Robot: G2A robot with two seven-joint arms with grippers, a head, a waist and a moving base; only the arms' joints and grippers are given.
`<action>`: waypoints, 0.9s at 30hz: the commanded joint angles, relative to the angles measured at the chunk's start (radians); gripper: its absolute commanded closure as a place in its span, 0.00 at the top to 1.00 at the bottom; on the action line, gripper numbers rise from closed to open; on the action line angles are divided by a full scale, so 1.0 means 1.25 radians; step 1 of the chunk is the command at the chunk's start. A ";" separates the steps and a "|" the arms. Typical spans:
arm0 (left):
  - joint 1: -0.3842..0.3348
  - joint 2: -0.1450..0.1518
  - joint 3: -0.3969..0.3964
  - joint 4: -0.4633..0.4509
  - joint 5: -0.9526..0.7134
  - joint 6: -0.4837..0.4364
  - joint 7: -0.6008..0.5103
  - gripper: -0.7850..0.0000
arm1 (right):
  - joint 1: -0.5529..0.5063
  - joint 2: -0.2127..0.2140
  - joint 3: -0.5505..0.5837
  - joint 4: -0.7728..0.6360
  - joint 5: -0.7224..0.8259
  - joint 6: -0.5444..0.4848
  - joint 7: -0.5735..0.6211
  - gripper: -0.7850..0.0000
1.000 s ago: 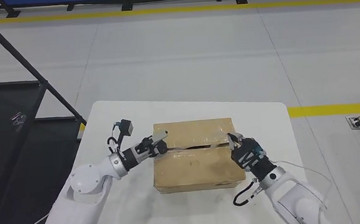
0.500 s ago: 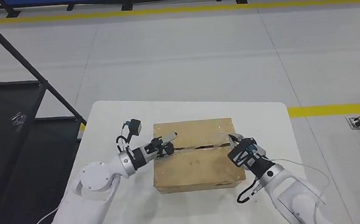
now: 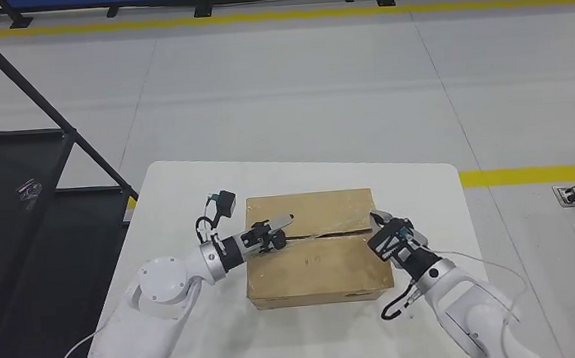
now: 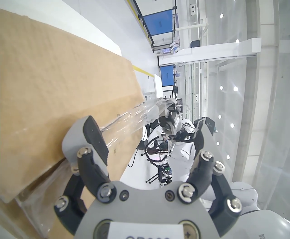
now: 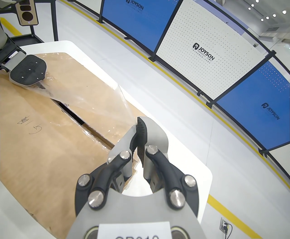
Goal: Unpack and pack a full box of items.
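Cardboard box (image 3: 309, 268) on my white table (image 3: 198, 190): I see the right gripper (image 5: 140, 133) pinching its lifted clear tape (image 5: 90, 99), and the left gripper (image 4: 147, 129) spread wide at the seam.

Robotics lab or test hall, not a home. Cues: pale coated floor (image 3: 291, 88) with yellow lane lines (image 3: 256, 18), a row of blue partition panels (image 5: 133, 20) and a white pegboard panel (image 5: 204, 52) on black feet, a black metal frame (image 3: 53, 125) beside the white table (image 3: 168, 187), a power socket (image 3: 567, 195) at floor level, ceiling spotlights (image 4: 233, 88), blue screens (image 4: 162, 21) and equipment stands (image 4: 158, 174) farther back.
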 commanded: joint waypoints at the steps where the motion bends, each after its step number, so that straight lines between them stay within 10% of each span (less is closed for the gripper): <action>1: -0.001 -0.001 0.002 0.002 0.000 0.002 0.003 1.00 | 0.002 -0.001 0.001 0.003 0.002 0.003 0.002 0.00; 7: -0.005 -0.004 0.007 0.011 0.002 0.002 0.005 1.00 | 0.003 -0.002 0.004 0.007 0.006 0.007 0.013 0.00; 11: -0.007 -0.005 0.007 0.016 0.003 0.001 0.006 1.00 | 0.001 -0.002 0.008 0.006 0.011 0.007 0.018 0.30; 17: -0.006 -0.007 0.005 0.017 0.004 0.000 0.006 1.00 | -0.007 -0.003 0.013 -0.004 0.006 0.017 0.017 0.46; 27: 0.001 -0.008 0.002 0.012 0.004 0.001 0.004 1.00 | -0.045 -0.008 0.023 -0.041 -0.017 0.125 -0.023 0.47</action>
